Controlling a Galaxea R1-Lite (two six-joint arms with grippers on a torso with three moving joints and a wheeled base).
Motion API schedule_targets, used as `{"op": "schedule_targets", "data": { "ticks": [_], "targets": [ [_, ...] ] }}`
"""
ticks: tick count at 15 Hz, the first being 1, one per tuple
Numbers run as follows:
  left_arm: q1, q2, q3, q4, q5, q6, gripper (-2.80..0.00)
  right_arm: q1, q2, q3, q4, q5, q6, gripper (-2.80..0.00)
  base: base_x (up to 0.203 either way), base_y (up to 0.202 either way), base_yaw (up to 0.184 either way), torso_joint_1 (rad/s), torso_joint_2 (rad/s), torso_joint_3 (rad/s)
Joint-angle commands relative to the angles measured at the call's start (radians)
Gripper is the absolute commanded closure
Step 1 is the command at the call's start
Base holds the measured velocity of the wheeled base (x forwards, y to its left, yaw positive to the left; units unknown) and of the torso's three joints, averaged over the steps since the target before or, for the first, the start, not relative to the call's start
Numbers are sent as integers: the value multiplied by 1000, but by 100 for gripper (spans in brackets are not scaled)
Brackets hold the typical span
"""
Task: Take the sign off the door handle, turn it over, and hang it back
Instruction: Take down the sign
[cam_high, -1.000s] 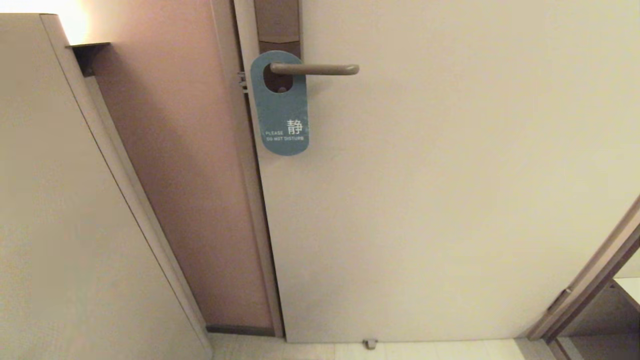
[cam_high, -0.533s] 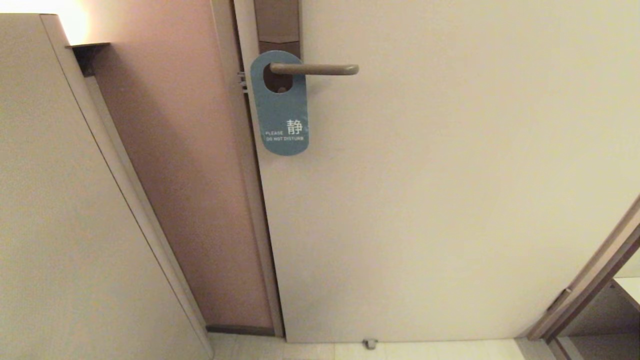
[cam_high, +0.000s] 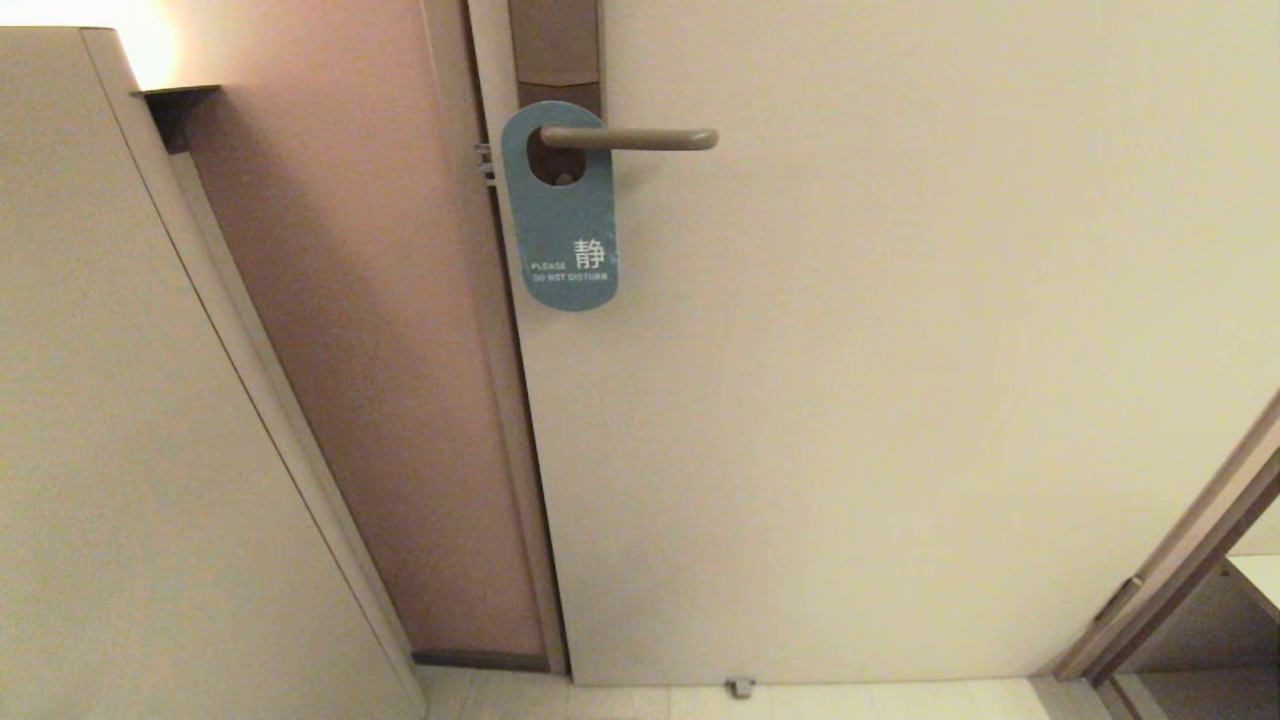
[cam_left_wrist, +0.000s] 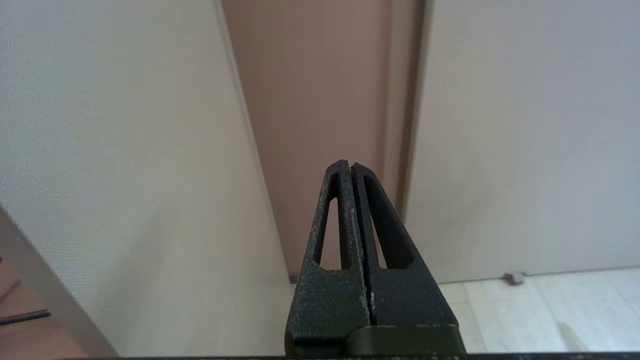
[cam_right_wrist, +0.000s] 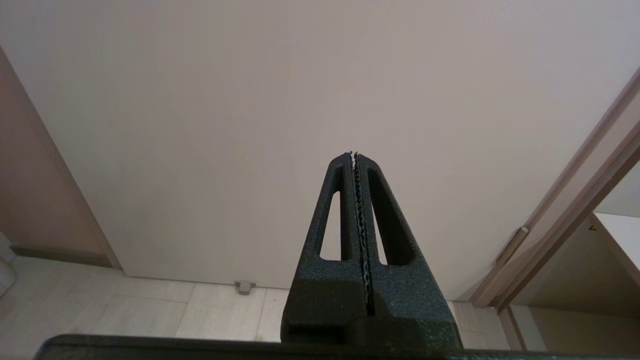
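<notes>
The sign (cam_high: 562, 225) hangs by its oval hole on the door handle (cam_high: 630, 138), teal-blue face outward with "PLEASE DO NOT DISTURB" in white. The handle is a taupe lever pointing right from a tall brown backplate (cam_high: 553, 45) near the door's left edge. Neither arm shows in the head view. My left gripper (cam_left_wrist: 349, 165) is shut and empty, low down, pointing at the pinkish wall strip beside the door. My right gripper (cam_right_wrist: 354, 155) is shut and empty too, facing the lower part of the pale door. Sign and handle are out of both wrist views.
A pale cabinet side or wall panel (cam_high: 120, 420) juts out on the left. A small door stop (cam_high: 739, 687) sits on the tiled floor at the door's foot. At the right a brown door frame (cam_high: 1180, 560) runs diagonally beside an opening.
</notes>
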Motion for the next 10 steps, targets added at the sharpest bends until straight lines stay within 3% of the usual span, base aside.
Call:
{"op": "schedule_targets", "data": {
  "ticks": [1, 6, 10],
  "targets": [
    [1, 12, -41, 18, -15, -2, 0, 0, 1, 0, 0, 0, -1, 0, 0, 0, 0, 0, 0, 0],
    [-2, 159, -154, 39, -23, -5, 0, 0, 1, 0, 0, 0, -1, 0, 0, 0, 0, 0, 0, 0],
    [-61, 397, -293, 9, -22, -22, 0, 0, 1, 0, 0, 0, -1, 0, 0, 0, 0, 0, 0, 0]
  ]
}}
